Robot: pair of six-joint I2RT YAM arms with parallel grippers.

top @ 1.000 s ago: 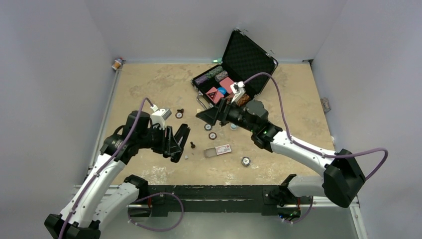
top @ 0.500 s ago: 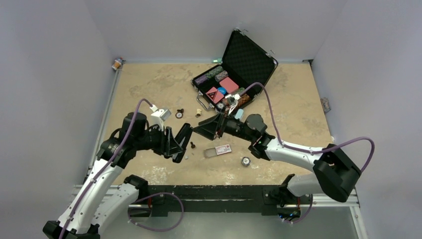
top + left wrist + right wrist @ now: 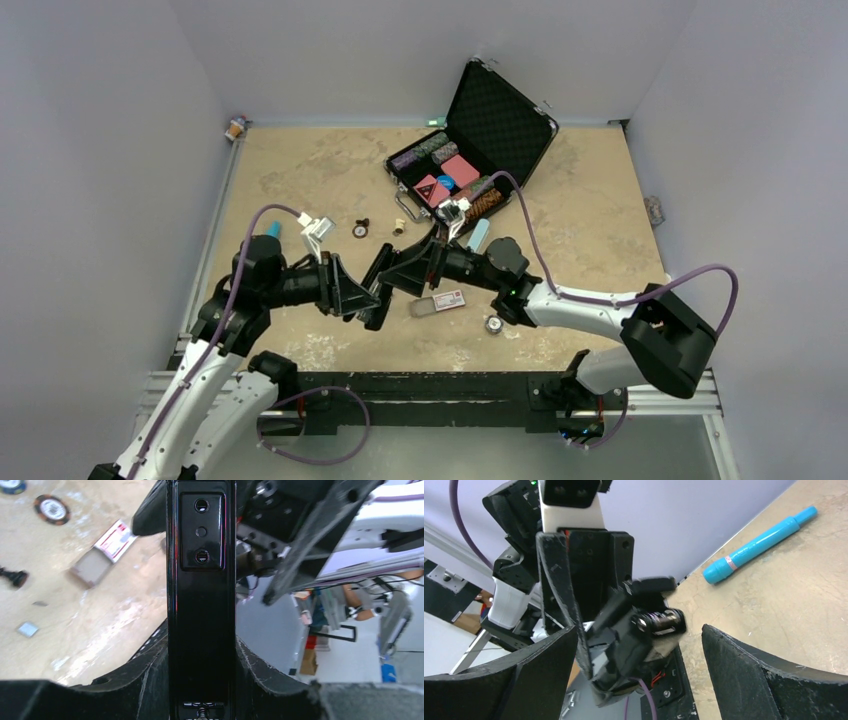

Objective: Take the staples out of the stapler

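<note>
My left gripper (image 3: 200,652) is shut on the slim black stapler (image 3: 200,595), which runs straight up between its fingers. From above, this gripper (image 3: 362,298) holds the stapler (image 3: 376,285) off the table and points it at the right arm. My right gripper (image 3: 639,635) is open wide. The stapler's far end (image 3: 651,622), with a spring showing, sits between its fingers without touching them. From above, the right gripper (image 3: 395,270) meets the left one over the table's front middle. A tiny silvery-grey strip that looks like staples (image 3: 27,628) lies on the table.
A small staple box (image 3: 438,302) lies just right of the grippers, with a poker chip (image 3: 493,324) beyond it. At the back stands an open black case (image 3: 470,150) of chips. A pale teal oblong case (image 3: 479,234), a blue marker (image 3: 759,542) and a black pawn (image 3: 12,576) also lie about.
My right gripper has swung left and down towards the stapler and now flanks its end. My left gripper has moved right, carrying the stapler to meet it.
</note>
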